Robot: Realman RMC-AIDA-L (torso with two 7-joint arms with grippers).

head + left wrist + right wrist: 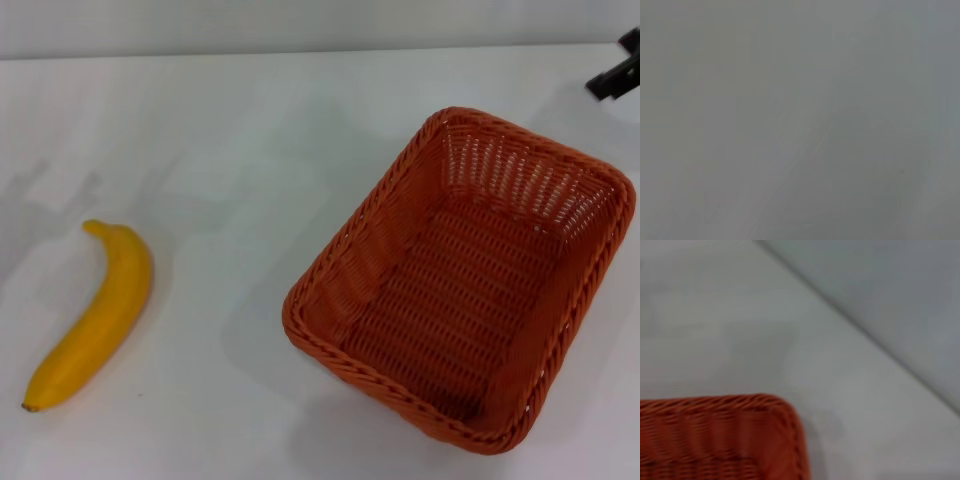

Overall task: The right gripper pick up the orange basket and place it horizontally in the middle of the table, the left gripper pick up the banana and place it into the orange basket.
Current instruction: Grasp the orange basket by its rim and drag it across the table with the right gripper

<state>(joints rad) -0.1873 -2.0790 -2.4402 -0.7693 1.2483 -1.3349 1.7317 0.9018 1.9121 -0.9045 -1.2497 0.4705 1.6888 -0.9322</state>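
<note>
The orange basket [470, 280] stands upright and empty on the white table [230, 150], right of the middle, turned at a slant. One rounded corner of the orange basket [740, 440] shows in the right wrist view. The yellow banana [95, 315] lies on the table at the left, its dark tip toward the near edge. A black piece of the right gripper [618, 70] shows at the far right edge, beyond the basket's far corner and apart from it. The left gripper is out of view; the left wrist view shows only a plain grey surface.
Bare white tabletop lies between the banana and the basket. The table's far edge [300, 52] meets a grey wall at the back.
</note>
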